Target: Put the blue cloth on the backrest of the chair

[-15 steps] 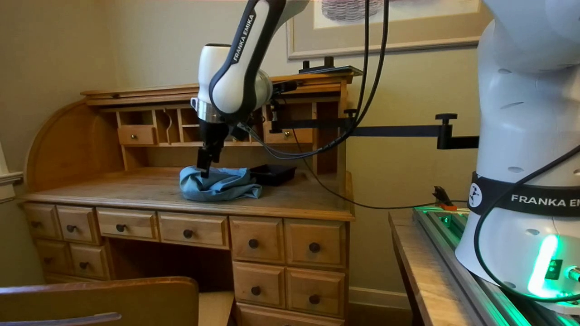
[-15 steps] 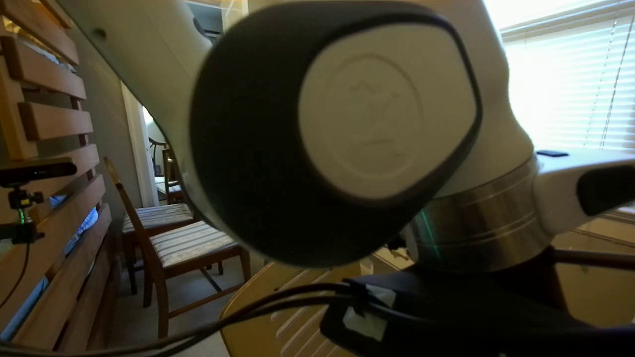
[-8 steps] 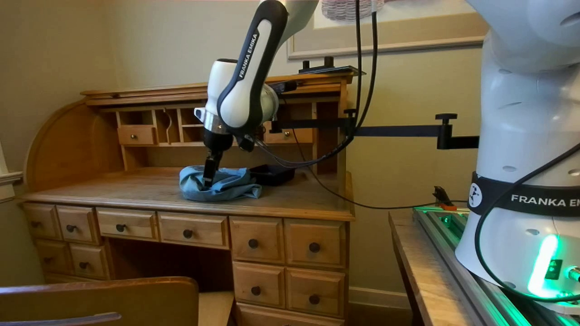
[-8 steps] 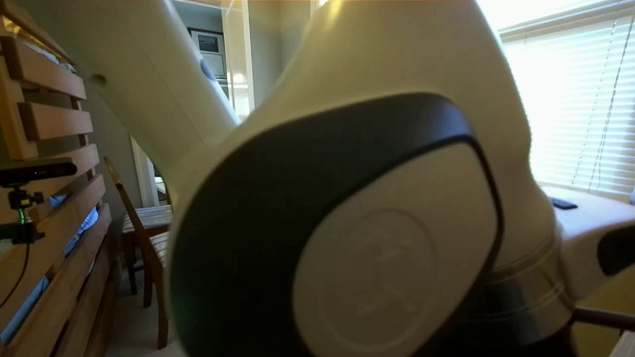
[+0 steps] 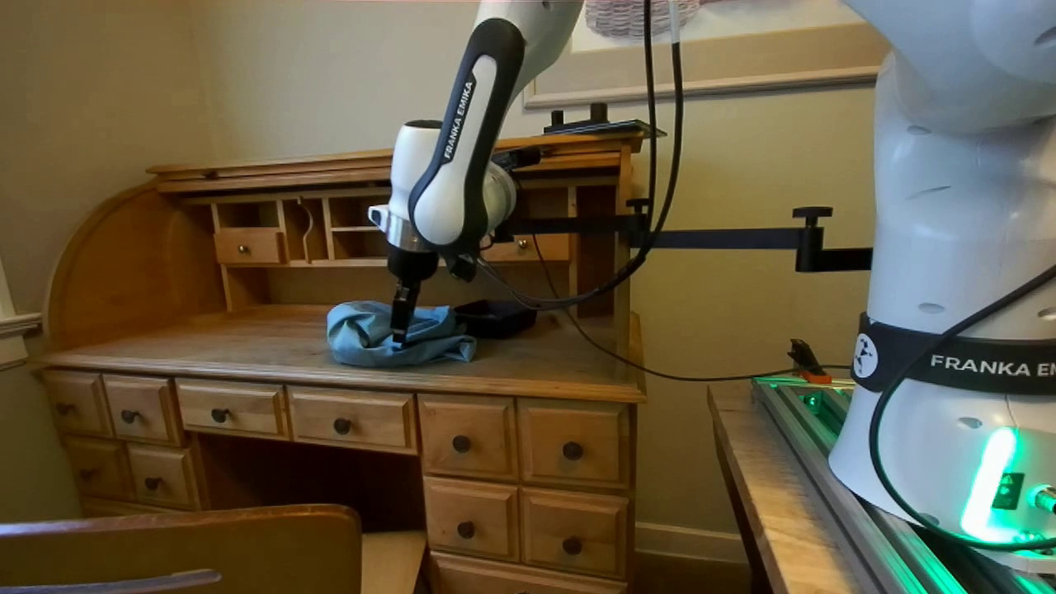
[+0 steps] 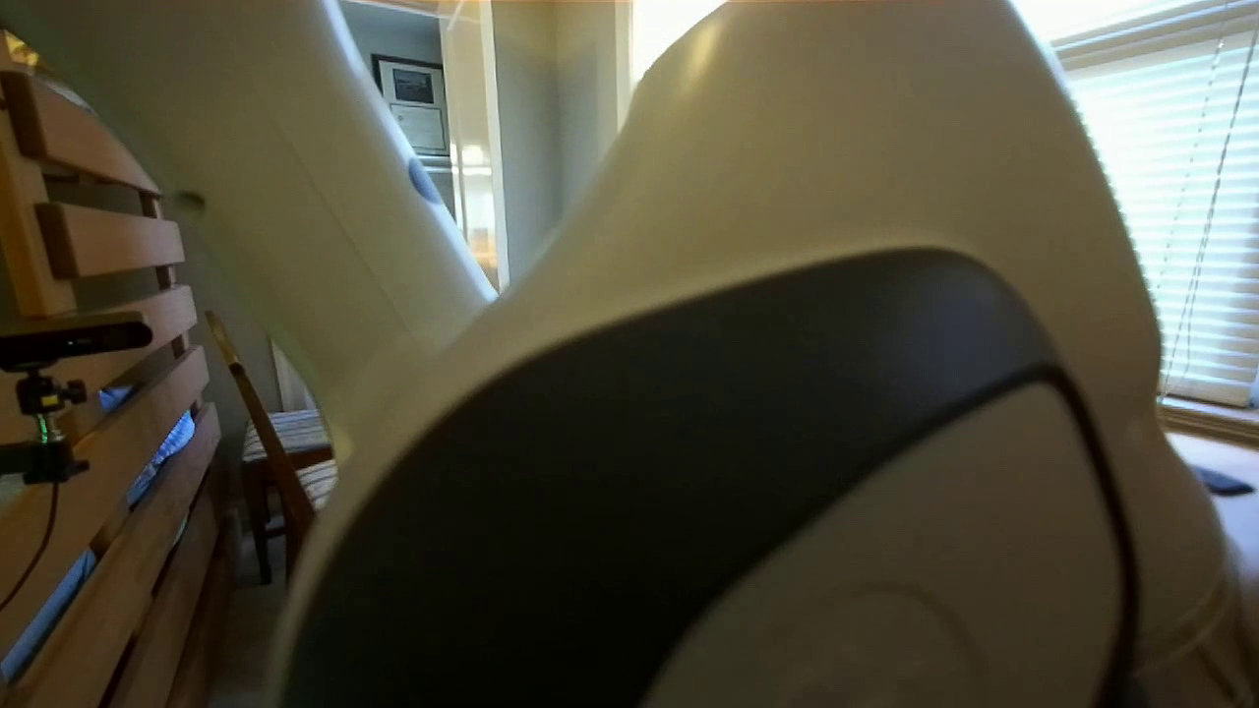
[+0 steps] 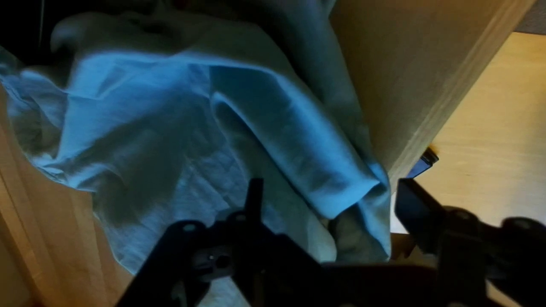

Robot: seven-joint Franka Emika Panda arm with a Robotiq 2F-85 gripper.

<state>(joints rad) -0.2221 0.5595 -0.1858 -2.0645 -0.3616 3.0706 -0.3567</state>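
Observation:
The blue cloth [image 5: 355, 334] lies crumpled on the desk in an exterior view. It fills much of the wrist view [image 7: 170, 128], with a raised fold between the fingers. My gripper [image 5: 399, 337] points down, its tips over the cloth in that exterior view. In the wrist view, the gripper [image 7: 329, 185] is open, its two fingers wide apart, one over the cloth and one just past its edge. Whether the tips touch the cloth is unclear. The chair's backrest [image 5: 181, 549] stands at the bottom left, in front of the desk.
The wooden roll-top desk [image 5: 206, 338] has a cubby hutch behind the cloth. A black tray [image 5: 495, 318] sits beside the cloth. A black camera bracket [image 5: 726, 239] and hanging cables are near the arm. The arm [image 6: 639, 442] fills most of an exterior view, beside wooden slats [image 6: 108, 236].
My gripper has come down and shifted to the right across the cloth in an exterior view. The arm sits lower in both exterior views. The cloth has not visibly moved.

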